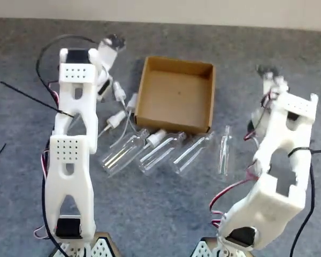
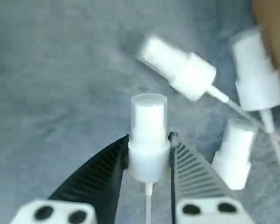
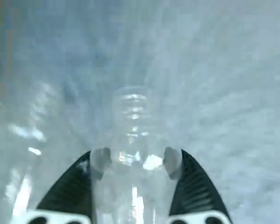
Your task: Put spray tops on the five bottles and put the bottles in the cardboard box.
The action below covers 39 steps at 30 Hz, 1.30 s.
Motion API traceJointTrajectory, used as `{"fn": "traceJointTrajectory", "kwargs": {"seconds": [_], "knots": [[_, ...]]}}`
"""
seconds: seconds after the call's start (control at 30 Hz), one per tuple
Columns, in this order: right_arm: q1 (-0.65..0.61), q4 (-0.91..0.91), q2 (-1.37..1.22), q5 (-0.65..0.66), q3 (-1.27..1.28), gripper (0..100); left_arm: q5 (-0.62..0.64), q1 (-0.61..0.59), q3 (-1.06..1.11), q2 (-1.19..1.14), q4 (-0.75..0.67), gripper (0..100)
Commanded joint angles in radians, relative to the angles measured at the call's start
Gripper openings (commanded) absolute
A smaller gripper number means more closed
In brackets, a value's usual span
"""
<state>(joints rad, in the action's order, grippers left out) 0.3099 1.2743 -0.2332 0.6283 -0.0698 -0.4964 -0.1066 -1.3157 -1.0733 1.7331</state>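
Note:
My left gripper [image 2: 148, 149] is shut on a white spray top [image 2: 148, 130] by its collar, with the thin tube hanging down between the jaws. In the high view it [image 1: 104, 88] hovers just left of three loose spray tops [image 1: 119, 92]. My right gripper [image 3: 133, 161] is shut on a clear bottle [image 3: 132, 116] just below its bare threaded neck. Several clear bottles [image 1: 123, 152] lie side by side in front of the open cardboard box [image 1: 150, 112]. One of them has a white spray top [image 1: 156, 138] at its neck end.
Grey carpet covers the table. Both white arms rise from bases at the near edge, the left one [image 1: 69, 160] beside the bottle row and the right one [image 1: 278, 160] close to the rightmost bottle [image 1: 224, 150]. Black cables trail at the left.

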Motion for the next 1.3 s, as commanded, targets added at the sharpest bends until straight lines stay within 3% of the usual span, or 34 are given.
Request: {"fn": "traceJointTrajectory", "kwargs": {"seconds": [0.0, 0.13, 0.27, 0.53, 0.6, 0.73, 0.9, 1.1, 1.27], "knots": [[-0.107, 0.010, 0.205, -0.163, -0.094, 0.4, 0.097, -0.027, -0.050, 0.222, 0.025, 3], [-0.246, 0.008, 0.389, -0.288, -0.097, 0.4, 0.226, -0.045, -0.010, 0.404, 0.028, 2], [-0.400, -0.062, 0.545, -0.390, -0.050, 0.4, 0.305, -0.041, 0.174, 0.688, 0.028, 2], [-0.677, -0.467, 0.854, -0.450, 0.478, 0.4, 0.370, 0.096, 0.585, 1.314, 0.020, 2], [-0.716, -0.564, 0.921, -0.520, 0.607, 0.4, 0.411, 0.145, 0.642, 1.428, 0.008, 2], [-0.776, -0.745, 1.059, -0.654, 0.814, 0.4, 0.506, 0.217, 0.739, 1.543, -0.167, 2], [-0.834, -0.911, 1.214, -0.646, 1.013, 0.4, 0.592, 0.321, 0.849, 1.554, -0.460, 2], [-0.871, -0.926, 1.411, -0.537, 1.194, 0.4, 0.618, 0.476, 1.006, 1.555, -0.779, 2], [-0.878, -0.926, 1.534, -0.537, 1.253, 0.4, 0.618, 0.579, 1.136, 1.555, -0.939, 2]]}}
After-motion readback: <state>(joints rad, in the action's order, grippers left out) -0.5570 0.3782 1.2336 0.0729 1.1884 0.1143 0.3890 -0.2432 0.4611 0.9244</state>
